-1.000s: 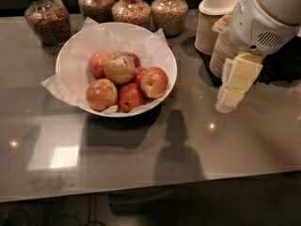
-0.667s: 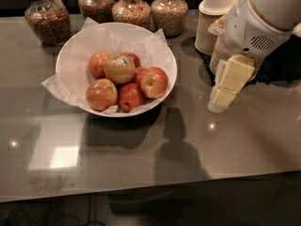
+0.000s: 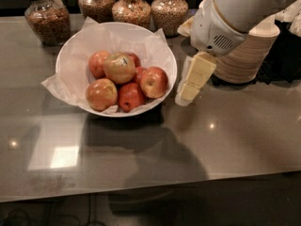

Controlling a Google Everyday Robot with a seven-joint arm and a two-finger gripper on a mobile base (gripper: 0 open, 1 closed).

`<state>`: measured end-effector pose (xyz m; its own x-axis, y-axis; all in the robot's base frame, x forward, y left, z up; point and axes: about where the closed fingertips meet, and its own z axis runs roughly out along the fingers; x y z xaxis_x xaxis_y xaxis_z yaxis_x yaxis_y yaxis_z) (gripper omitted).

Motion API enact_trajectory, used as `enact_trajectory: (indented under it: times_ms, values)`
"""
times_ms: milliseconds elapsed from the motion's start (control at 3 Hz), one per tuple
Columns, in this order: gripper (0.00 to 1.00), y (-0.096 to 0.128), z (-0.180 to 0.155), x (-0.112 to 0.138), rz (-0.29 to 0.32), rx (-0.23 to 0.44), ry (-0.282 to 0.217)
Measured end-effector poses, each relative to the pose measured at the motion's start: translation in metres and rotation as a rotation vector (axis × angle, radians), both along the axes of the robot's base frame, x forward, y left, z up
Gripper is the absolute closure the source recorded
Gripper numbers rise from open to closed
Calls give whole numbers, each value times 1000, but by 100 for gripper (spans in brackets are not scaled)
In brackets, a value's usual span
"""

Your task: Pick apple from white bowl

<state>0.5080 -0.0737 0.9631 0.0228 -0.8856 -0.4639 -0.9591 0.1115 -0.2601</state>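
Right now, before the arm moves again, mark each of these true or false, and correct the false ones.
1. The gripper hangs beside the white bowl, not over the fruit. True.
2. The gripper already holds an apple. False: no apple is at the gripper; all the apples lie in the bowl.
3. The red-orange apple with the pale patch is the apple nearest the gripper. True.
4. The bowl is bare inside. False: crinkled white paper lines it.
5. The jars stand in front of the bowl. False: the jars stand behind it, at the far edge of the table.
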Motion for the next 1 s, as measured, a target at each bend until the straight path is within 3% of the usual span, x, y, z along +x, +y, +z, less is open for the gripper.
enact_trajectory:
  times_ms: [333, 667, 1000]
  values:
    - [19, 16, -2, 5, 27, 50, 16]
    - [30, 27, -2, 11, 46, 104, 29]
    - [29, 35, -2, 18, 66, 166, 39]
